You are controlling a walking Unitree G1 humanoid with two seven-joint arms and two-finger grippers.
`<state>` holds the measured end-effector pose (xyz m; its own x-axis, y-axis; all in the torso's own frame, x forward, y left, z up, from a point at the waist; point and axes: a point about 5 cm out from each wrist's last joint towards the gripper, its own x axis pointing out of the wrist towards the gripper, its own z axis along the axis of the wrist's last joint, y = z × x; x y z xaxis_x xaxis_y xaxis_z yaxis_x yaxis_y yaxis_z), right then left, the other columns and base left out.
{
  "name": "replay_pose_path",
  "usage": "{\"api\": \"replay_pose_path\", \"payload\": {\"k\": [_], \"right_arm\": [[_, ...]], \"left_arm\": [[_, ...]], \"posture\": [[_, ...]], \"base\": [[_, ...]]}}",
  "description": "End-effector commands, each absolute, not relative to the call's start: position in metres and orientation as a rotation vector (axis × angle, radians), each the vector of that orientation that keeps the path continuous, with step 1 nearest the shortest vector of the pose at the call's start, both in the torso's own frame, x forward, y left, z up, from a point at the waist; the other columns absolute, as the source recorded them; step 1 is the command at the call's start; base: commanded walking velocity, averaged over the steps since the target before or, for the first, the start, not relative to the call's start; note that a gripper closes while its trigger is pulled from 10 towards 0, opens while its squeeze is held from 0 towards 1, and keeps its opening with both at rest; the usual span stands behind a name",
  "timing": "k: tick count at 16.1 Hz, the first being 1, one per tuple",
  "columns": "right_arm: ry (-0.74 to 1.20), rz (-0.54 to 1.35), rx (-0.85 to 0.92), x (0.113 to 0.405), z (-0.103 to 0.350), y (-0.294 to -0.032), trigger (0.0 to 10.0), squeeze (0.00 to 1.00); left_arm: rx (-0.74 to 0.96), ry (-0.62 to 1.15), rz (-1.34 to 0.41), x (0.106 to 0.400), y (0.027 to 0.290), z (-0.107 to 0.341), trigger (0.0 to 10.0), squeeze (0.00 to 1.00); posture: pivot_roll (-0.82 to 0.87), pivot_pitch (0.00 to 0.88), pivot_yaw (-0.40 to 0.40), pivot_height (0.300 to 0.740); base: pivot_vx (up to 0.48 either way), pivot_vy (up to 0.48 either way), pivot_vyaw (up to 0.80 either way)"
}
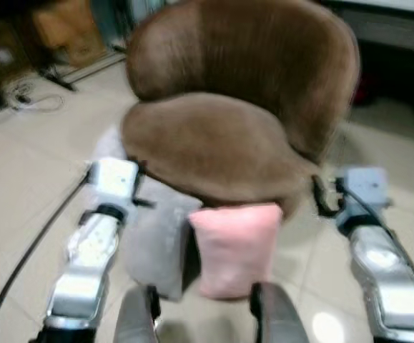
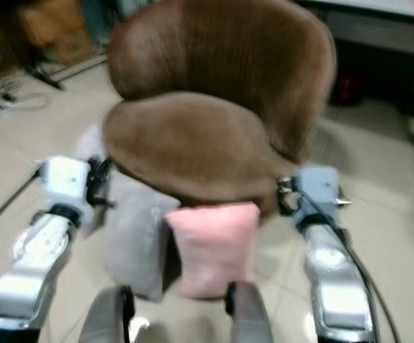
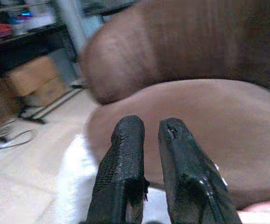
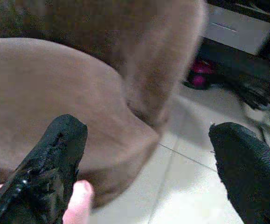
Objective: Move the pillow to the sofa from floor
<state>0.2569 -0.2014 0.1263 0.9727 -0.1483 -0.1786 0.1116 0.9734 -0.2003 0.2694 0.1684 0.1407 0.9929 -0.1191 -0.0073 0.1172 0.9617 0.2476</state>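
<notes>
pillow (image 1: pixel 235 246) on floor, between both jaws' arms.

Pink pillow (image 1: pixel 235 246), seemingly grey pillow (image 1: pixel 156 246), brown sofa (image 1: pixel 242 107).

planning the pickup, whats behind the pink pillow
Directly behind the pink pillow is the brown sofa, whose seat front is behind its top edge. A grey pillow leans beside it. The sofa's base behind the pillows is hidden.

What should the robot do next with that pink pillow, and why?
Probably lower both arms toward the pink pillow. It leans on the floor against the brown chair, and the right gripper, open, and left gripper, nearly closed, sit up at seat level.
</notes>
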Motion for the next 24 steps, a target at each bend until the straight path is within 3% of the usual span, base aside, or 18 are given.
{"api": "replay_pose_path", "payload": {"k": [1, 6, 14, 16, 18, 21, 24], "right_arm": [[0.175, -0.060, -0.177, 0.261, 0.130, -0.185, 10.0, 0.00], [0.196, 0.101, -0.329, 0.261, 0.127, -0.193, 10.0, 0.00], [0.210, 0.156, -0.322, 0.274, 0.131, -0.210, 10.0, 0.00], [0.306, 0.220, -0.333, 0.275, 0.113, -0.204, 10.0, 0.00], [0.309, 0.137, -0.217, 0.276, 0.108, -0.199, 10.0, 0.00], [0.298, 0.211, -0.131, 0.272, 0.105, -0.169, 10.0, 0.00], [0.303, 0.226, -0.135, 0.274, 0.103, -0.167, 10.0, 0.00]], "left_arm": [[0.271, 0.017, -0.068, 0.267, 0.185, 0.138, 10.0, 0.00], [0.290, 0.013, -0.075, 0.266, 0.183, 0.137, 10.0, 0.00], [0.314, 0.048, -0.182, 0.266, 0.180, 0.133, 10.0, 0.00], [0.346, 0.065, -0.216, 0.266, 0.187, 0.133, 10.0, 0.00], [0.343, 0.056, -0.215, 0.267, 0.189, 0.136, 10.0, 0.00], [0.335, 0.054, -0.218, 0.270, 0.188, 0.137, 10.0, 0.00], [0.334, 0.053, -0.226, 0.272, 0.186, 0.137, 10.0, 0.00]], "posture": [[-0.17, 0.000, 0.012, 0.540], [-0.16, 0.000, 0.011, 0.540], [-0.16, 0.000, 0.029, 0.540], [-0.15, 0.000, 0.038, 0.540], [-0.14, 0.000, 0.038, 0.535], [-0.15, 0.000, 0.043, 0.500], [-0.14, 0.000, 0.047, 0.470]], "base": [[0.349, 0.000, 0.80], [0.176, 0.000, 0.32], [0.000, 0.000, 0.00], [0.000, 0.000, 0.00], [0.000, 0.000, 0.00], [0.000, 0.000, 0.00], [0.000, 0.000, 0.00]]}}
